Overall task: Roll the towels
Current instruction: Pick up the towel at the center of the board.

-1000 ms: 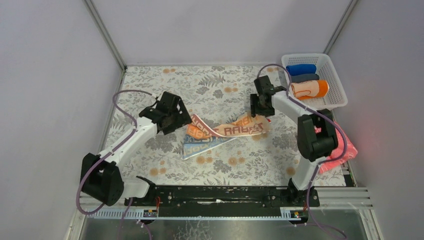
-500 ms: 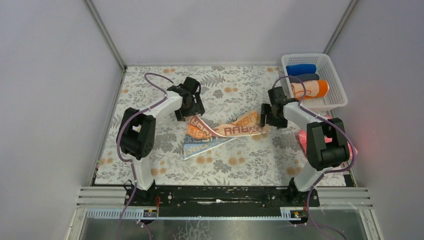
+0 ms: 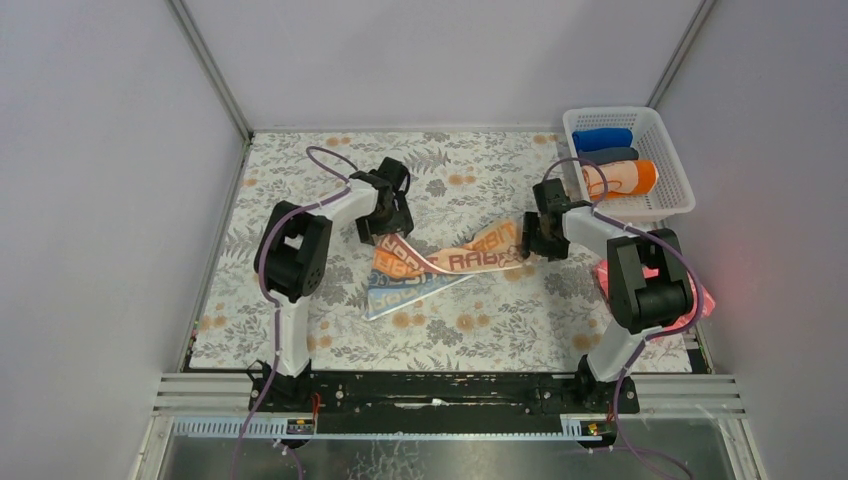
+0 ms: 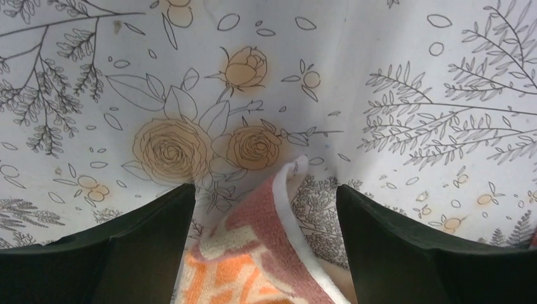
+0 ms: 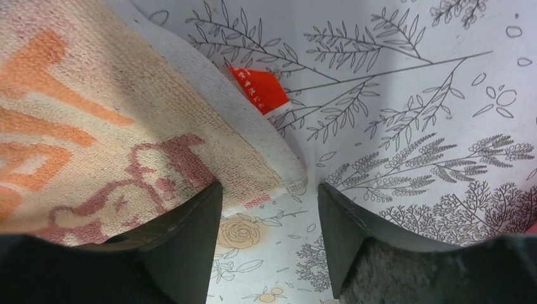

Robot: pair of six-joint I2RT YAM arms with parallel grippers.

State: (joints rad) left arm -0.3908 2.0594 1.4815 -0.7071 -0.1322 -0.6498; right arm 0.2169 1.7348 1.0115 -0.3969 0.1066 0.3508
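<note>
**Operator:** Where does the job stand?

**Spotter:** Half done, I'd judge. Your orange-bordered towel [image 3: 620,178] sits rolled in the basket [image 3: 676,165] at the far right, next to the blue roll [image 3: 603,138] and the grey roll [image 3: 612,155]. The lettered towel [image 3: 455,260] lies unrolled and rumpled across the middle of the surface [image 3: 300,180], running left to right. A bluish printed part [image 3: 400,297] shows at its near-left edge. I cannot tell whether that is a folded-under side or another cloth.

**Operator:** And the hands?

**Spotter:** You have one at each end of it. Your left hand [image 4: 263,190] is low over the far-left corner and released. Its fingers are spread, and the curled corner lies in the gap touching neither. Your right hand [image 5: 269,190] is at the right end, also released, with bare surface showing between the fingers. One fingertip overlaps the cloth's edge there, but I cannot tell if it presses. A red tag [image 5: 259,88] peeks from under that edge.

**Operator:** Why both ends at once?

**Spotter:** As I read it, pinching both corners lets you draw the strip taut and flat first. A creased towel would roll crooked. Close on cloth only, since a thin corner slips out easily.

**Operator:** Anything to avoid?

**Spotter:** The pink cloth [image 3: 700,300] lies at the near right, partly under your right arm and apart from the towel. Leave it there.
</note>
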